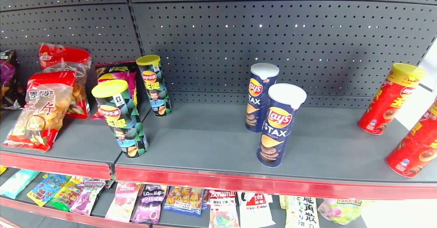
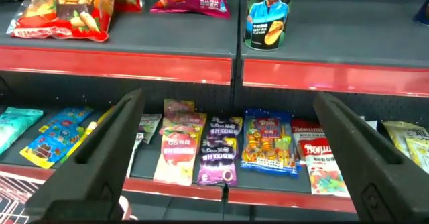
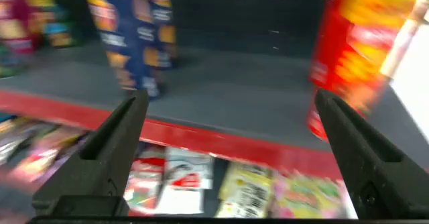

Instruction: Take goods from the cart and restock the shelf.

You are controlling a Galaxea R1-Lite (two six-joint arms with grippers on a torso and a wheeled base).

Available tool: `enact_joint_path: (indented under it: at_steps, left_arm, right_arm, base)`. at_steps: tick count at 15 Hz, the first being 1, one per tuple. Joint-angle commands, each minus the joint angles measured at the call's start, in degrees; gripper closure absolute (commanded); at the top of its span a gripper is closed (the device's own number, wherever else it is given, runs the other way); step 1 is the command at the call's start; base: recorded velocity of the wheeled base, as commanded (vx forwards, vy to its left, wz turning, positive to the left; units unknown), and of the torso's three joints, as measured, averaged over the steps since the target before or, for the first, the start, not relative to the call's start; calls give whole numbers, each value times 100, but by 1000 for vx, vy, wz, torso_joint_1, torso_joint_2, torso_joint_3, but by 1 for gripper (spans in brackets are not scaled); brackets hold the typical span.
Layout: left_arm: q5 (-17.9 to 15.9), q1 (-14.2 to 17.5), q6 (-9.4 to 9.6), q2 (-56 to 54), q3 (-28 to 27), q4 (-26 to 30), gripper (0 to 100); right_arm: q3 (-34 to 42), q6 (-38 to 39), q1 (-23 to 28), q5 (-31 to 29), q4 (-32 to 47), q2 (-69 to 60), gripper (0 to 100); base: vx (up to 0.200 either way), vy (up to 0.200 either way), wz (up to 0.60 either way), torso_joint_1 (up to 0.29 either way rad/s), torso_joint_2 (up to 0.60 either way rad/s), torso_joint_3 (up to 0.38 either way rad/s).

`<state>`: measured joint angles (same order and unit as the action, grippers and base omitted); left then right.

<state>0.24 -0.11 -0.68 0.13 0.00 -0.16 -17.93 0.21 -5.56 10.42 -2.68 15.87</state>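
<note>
The grey shelf with a red front edge [image 1: 211, 183] carries two green chip cans with yellow lids [image 1: 120, 118], two blue cans with white lids [image 1: 280, 124] and two red cans [image 1: 391, 98] at the right. My left gripper [image 2: 228, 96] is open and empty, facing the shelf's red edge [image 2: 167, 66] below a green can [image 2: 270, 16]. My right gripper [image 3: 231, 96] is also open with nothing in it. It faces the shelf front between a blue can [image 3: 124, 36] and a red can [image 3: 355, 56].
Snack bags [image 1: 41, 108] lean at the shelf's left end. Small packets [image 1: 184, 200] hang in a row on the level below, also in the left wrist view [image 2: 214, 150]. Free shelf floor lies between the blue and red cans. A perforated back panel [image 1: 239, 40] closes the rear.
</note>
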Motion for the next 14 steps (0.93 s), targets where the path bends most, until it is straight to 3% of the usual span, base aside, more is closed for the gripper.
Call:
enact_joint_path:
  at_steps: [1,5,10,14]
  left_arm:
    - [2,2,-2,-13,0,-2,0]
    - [2,2,-2,-13,0,-2,0]
    - [2,2,-2,-13,0,-2,0]
    - [2,2,-2,-13,0,-2,0]
  right_arm:
    - [-1028,6,-1017,847,-83,2078,0]
    - [-1881,94,-1677,900,-321,3924,0]
    - [-1652,-91,-1650,1797,-1964,5690,0]
    - [-1661,-654,-1466,2157,-2017,6165,0]
  base:
    - [0,0,0,0,0,0]
    - [0,0,0,0,0,0]
    - [0,0,0,0,0,0]
    - [0,0,0,0,0,0]
